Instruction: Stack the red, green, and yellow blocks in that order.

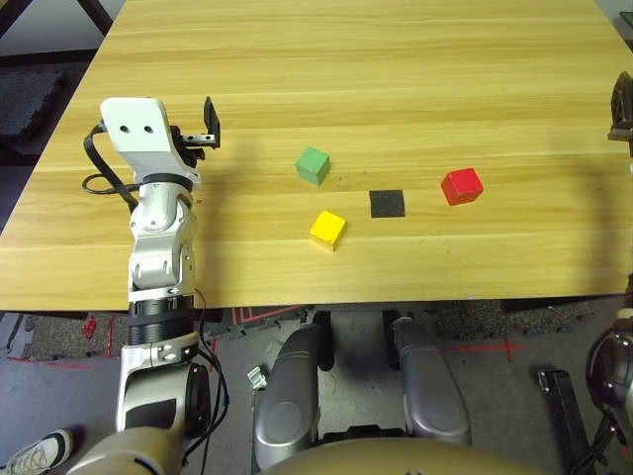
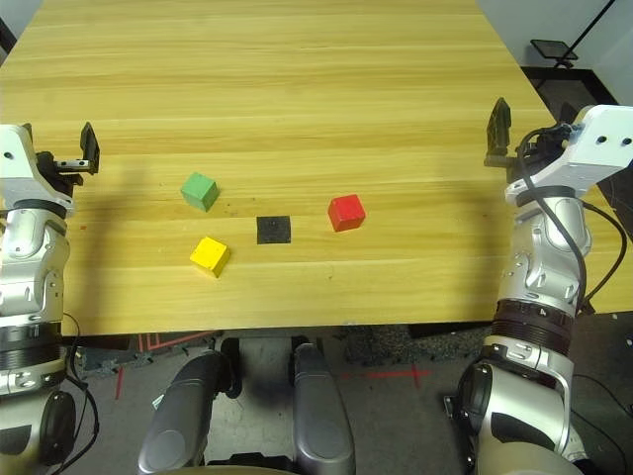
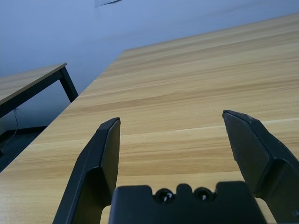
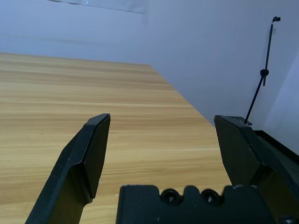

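Note:
Three small cubes lie apart on the wooden table (image 1: pixel 396 59). The green block (image 1: pixel 313 165) is left of centre, with the yellow block (image 1: pixel 327 230) just in front of it. Further right sits the red block (image 1: pixel 462 185). My left gripper (image 1: pixel 210 124) hovers over the table's left side, well left of the green block, open with nothing between its fingers (image 3: pixel 107 140). At the table's right edge my right gripper (image 2: pixel 497 129) is also open and empty, far right of the red block, its fingers (image 4: pixel 96 140) spread wide.
A flat black square patch (image 1: pixel 387 203) lies on the table between the yellow and red blocks. Beyond the table's left end stands another table (image 3: pixel 32 81). A thin black stand (image 4: pixel 264 70) rises past the right end.

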